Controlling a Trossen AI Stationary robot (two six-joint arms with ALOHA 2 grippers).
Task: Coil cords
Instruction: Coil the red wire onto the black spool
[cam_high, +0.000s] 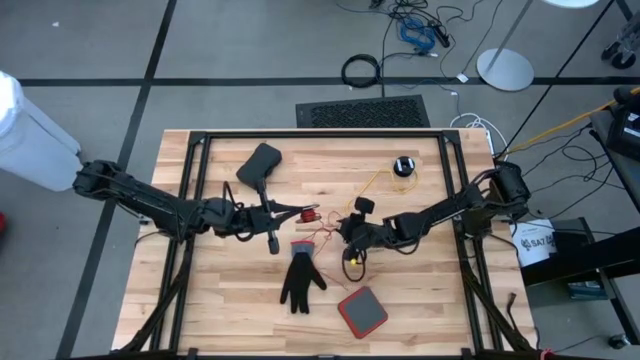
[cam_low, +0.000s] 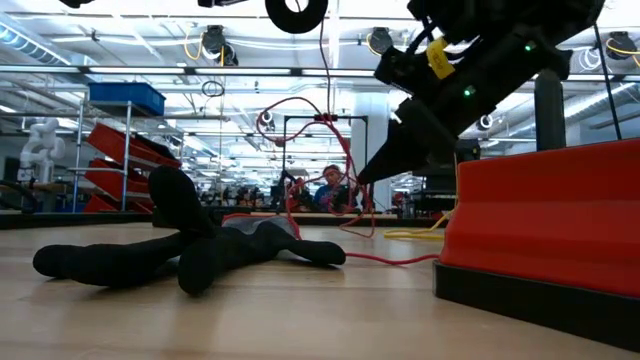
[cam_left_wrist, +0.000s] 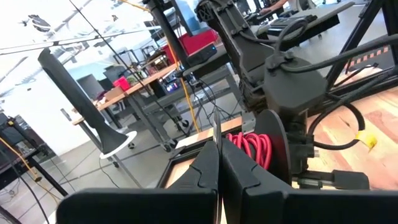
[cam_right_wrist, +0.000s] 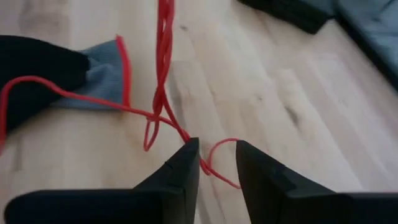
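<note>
Thin red string-like cord (cam_right_wrist: 163, 74), slack on the pale wooden counter (cam_high: 420, 300) near its middle, crossing over itself in loose loops. Runs under the tip of the right gripper (cam_right_wrist: 217, 163), where a small loop shows between the two parted fingers; released for now, with nothing pinched, and probably placed low like this to close on that strand. Leads the other way toward a tight red coil (cam_left_wrist: 252, 148) sitting against a dark round disc just past the left gripper (cam_left_wrist: 219, 171). Clenched, that one, fingers pressed together; cannot tell whether anything thin is caught between them. Seems held there to anchor the wound part while the loose part gets gathered. Farther back, a thin yellow wire (cam_high: 377, 183) curving from a small black round puck (cam_high: 403, 165) toward the right arm, uncoiled. Right beside the red loops, a black fabric glove (cam_high: 300, 280) with a grey cuff, one strand lying on that cuff: a likely snag when the slack is drawn in. Near the front edge, a flat red square case (cam_high: 362, 311), apart from the cord. Behind the left gripper, a dark paddle-shaped piece (cam_high: 260, 163), clear of the work.
</note>
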